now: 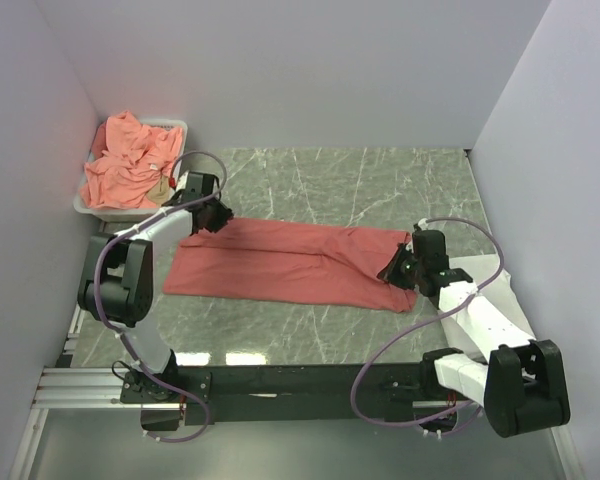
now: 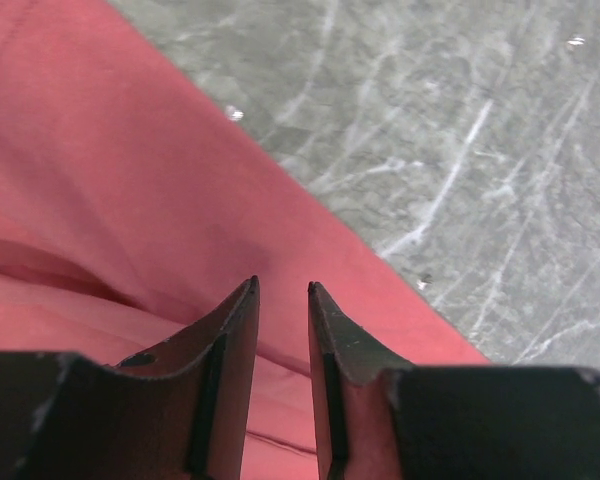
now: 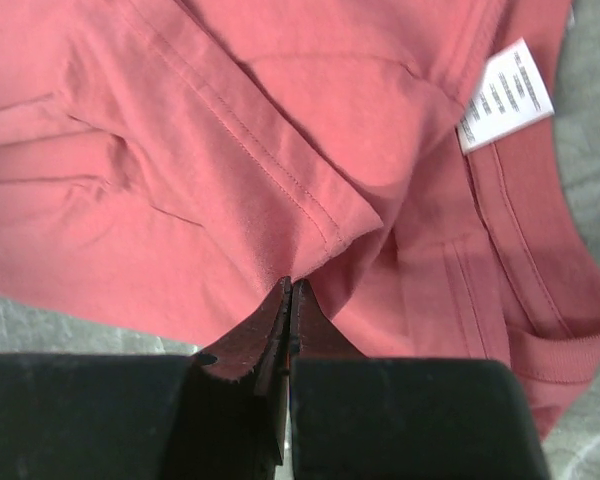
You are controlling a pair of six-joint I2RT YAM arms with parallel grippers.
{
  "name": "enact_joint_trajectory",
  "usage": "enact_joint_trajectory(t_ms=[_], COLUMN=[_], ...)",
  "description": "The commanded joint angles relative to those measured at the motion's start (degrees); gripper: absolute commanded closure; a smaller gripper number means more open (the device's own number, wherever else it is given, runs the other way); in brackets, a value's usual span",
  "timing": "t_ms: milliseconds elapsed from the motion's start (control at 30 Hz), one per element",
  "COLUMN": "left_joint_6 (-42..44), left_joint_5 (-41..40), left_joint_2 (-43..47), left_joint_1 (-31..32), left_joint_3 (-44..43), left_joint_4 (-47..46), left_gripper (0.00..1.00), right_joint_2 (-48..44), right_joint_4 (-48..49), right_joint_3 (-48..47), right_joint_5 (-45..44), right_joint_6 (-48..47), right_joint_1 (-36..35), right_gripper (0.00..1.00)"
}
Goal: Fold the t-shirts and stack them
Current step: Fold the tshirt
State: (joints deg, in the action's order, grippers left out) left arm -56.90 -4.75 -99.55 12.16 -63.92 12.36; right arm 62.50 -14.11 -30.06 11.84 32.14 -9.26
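— Where is the coral-red cotton t-shirt lying?
— It is lying flat on the grey-green marble-patterned tabletop, folded into a long strip that is running from left to right between the two arms.

— What is the left gripper doing?
— It is hanging over the far left corner of that strip, close to the fabric's straight edge where the stone is showing beside it. Its two dark fingers are standing slightly apart. Red cloth is showing through the gap, and nothing is sitting between the tips.

— And the right gripper?
— It is sitting at the strip's right end with its fingers pressed tightly together. The tips are meeting right at the stitched sleeve hem, which is lying folded over the body of the shirt. Some cloth is being pinched between them.

— Is anything else showing near that end?
— A small white printed neck label is lying face up just to the right of the sleeve, and the ribbed collar is curving down from it towards the edge of the shirt.

— Are there other shirts?
— Yes, several crumpled salmon-pink shirts are lying heaped in a white plastic tray in the far left corner of the table, just beyond the left gripper.
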Motion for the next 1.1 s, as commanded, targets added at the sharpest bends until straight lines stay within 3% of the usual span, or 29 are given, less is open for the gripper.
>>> enact_joint_trajectory(t_ms=[0,633,1067], left_joint_6=[-1.36,-2.77,-2.33], left_joint_5=[-0.17,-3.07,-3.51], left_joint_2=[2.87,3.49,2.25], left_joint_1=[-1.44,-5.13,-5.66], left_joint_3=[0.99,2.31,5.38], left_joint_4=[1.09,2.32,1.35], left_gripper=[0.69,0.74,0.77], right_joint_2=[-1.94,-3.0,-2.12], right_joint_4=[0.48,-1.01,0.75], right_joint_3=[1.41,3.96,3.7], right_joint_5=[-0.85,-9.2,-10.69], right_joint_6=[0.2,6.0,6.36], right_joint_1=[-0.5,-0.41,-0.32], right_gripper=[1.0,1.0,0.92])
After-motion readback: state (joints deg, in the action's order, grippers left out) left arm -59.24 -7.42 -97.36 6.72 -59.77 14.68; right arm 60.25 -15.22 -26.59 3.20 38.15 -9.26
